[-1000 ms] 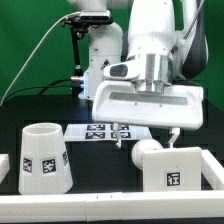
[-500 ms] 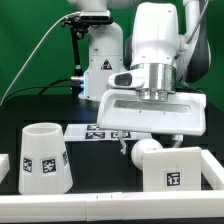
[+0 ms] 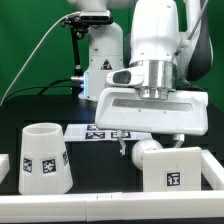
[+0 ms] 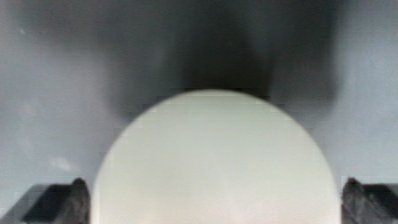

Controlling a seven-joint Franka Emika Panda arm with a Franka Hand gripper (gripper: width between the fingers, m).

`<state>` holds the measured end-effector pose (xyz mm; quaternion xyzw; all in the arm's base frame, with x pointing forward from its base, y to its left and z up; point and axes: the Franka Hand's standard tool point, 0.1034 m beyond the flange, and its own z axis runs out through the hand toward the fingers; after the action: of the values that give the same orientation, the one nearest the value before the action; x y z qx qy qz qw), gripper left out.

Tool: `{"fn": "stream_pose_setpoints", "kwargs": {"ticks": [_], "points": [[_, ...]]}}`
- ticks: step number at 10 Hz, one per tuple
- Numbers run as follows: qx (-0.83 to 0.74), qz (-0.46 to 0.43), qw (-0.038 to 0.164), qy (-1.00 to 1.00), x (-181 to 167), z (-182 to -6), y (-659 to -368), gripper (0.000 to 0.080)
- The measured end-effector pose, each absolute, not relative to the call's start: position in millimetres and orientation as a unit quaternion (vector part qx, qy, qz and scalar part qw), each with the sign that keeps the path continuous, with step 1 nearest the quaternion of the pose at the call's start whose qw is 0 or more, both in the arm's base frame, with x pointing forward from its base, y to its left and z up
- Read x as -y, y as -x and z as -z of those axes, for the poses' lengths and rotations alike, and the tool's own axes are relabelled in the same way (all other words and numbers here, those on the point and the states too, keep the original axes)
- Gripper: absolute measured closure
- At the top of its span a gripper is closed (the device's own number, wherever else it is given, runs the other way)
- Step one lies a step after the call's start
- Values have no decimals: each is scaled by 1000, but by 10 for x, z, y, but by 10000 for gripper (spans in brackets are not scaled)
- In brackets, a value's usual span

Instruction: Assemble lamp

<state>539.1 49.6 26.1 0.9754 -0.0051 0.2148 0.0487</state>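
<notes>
- I hang my gripper [image 3: 147, 140] low over the bulb [image 3: 150, 152], which lies on the bench [image 3: 100, 160] pressed close against the base [image 3: 178, 167], on the side of the base away from the camera.
- In the wrist view the bulb [image 4: 214, 165] fills the space between my fingertips [image 4: 54, 200], one dark pad at each edge of it, so I am straddling it along its round body, in my judgement to pick it up.
- Whether the pads already press the bulb I cannot tell (they sit right at its flanks, but contact is not visible); the jaws stand spread about the bulb's width.
- The shade stands well away from the base, wide mouth down on the bench, probably parked until the bulb is in.
- The marker board [image 3: 85, 131] lies flat behind the base, partly hidden by my wrist housing.
- The base sits upright with a tag facing the camera, ready to receive the bulb's neck, I judge.
</notes>
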Motion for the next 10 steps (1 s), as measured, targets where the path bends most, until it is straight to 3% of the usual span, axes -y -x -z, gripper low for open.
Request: {"fn": "stream_pose_setpoints", "kwargs": {"ticks": [6,7,10], "points": [[8,-208,52,-977,-462,-186,-5342,101],[8,-208,52,-977,-462,-185,-5342,227],[8,-209,52,-977,-462,-185,-5342,225]]}}
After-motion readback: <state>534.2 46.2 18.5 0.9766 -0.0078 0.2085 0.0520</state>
